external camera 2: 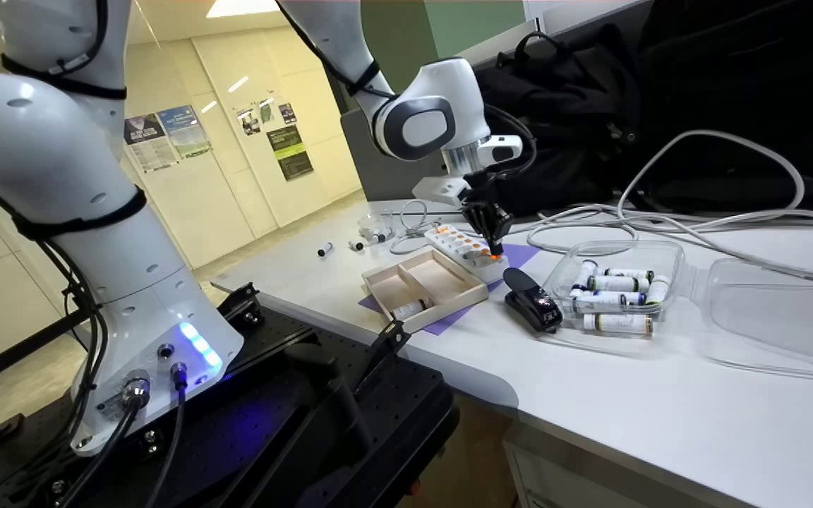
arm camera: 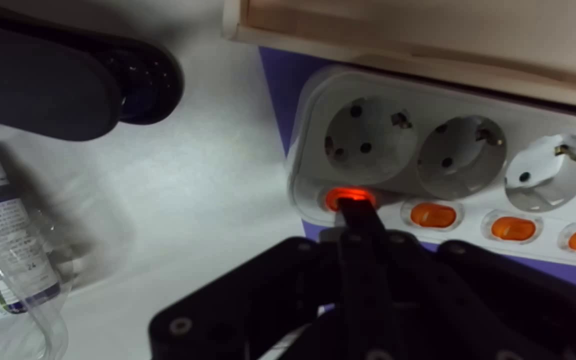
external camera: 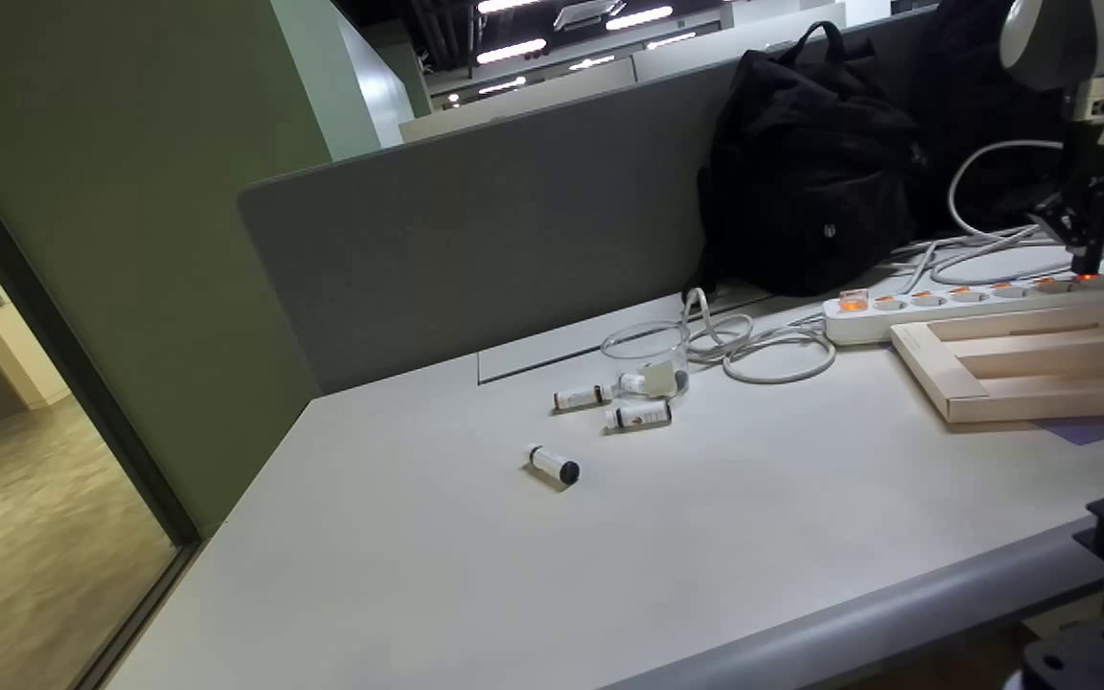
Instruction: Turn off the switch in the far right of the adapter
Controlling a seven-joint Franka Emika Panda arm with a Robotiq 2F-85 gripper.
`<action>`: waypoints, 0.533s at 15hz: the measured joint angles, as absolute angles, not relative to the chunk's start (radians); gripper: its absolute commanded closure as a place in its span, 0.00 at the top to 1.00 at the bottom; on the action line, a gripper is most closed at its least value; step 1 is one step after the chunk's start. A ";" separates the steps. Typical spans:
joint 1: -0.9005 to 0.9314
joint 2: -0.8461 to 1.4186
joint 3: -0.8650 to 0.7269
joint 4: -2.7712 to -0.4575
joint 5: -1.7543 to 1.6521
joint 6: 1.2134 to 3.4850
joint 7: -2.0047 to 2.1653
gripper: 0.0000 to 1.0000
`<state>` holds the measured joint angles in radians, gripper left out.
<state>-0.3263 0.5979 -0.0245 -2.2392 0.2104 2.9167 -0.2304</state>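
The adapter is a long white power strip (external camera: 983,309), also in an exterior view (external camera 2: 459,243) and the wrist view (arm camera: 473,210). Its end switch (arm camera: 348,191) glows bright red-orange; the glow also shows in both exterior views (external camera: 1086,277) (external camera 2: 495,257). The neighbouring orange switches (arm camera: 433,215) look unlit in the wrist view. My gripper (arm camera: 358,207) points down with its fingers together, nothing seen between them. Its tips lie over the glowing switch and cover part of it, in both exterior views too (external camera: 1086,261) (external camera 2: 496,245). Whether they press it, I cannot tell.
A pale wooden tray (external camera: 954,388) lies right beside the strip. A black stapler-like object (external camera 2: 532,300) stands near the strip's end. A clear box (external camera 2: 678,257) holds small bottles. White cords (external camera 2: 590,212) and a black backpack (external camera: 801,163) lie behind.
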 measured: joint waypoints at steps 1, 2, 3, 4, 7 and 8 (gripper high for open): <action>-0.316 0.597 -0.032 -2.247 0.194 2.933 -0.230 0.00; -0.304 0.596 -0.040 -2.256 0.176 2.952 -0.229 0.00; -0.292 0.596 -0.049 -2.265 0.161 2.971 -0.227 0.00; -0.278 0.595 -0.059 -2.274 0.144 2.991 -0.223 0.00; -0.228 0.595 -0.099 -2.301 0.095 3.051 -0.210 0.00; -0.209 0.596 -0.114 -2.309 0.080 3.070 -0.207 0.00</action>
<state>-0.2090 0.5963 -0.1145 -2.3094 0.0804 3.0697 -0.2068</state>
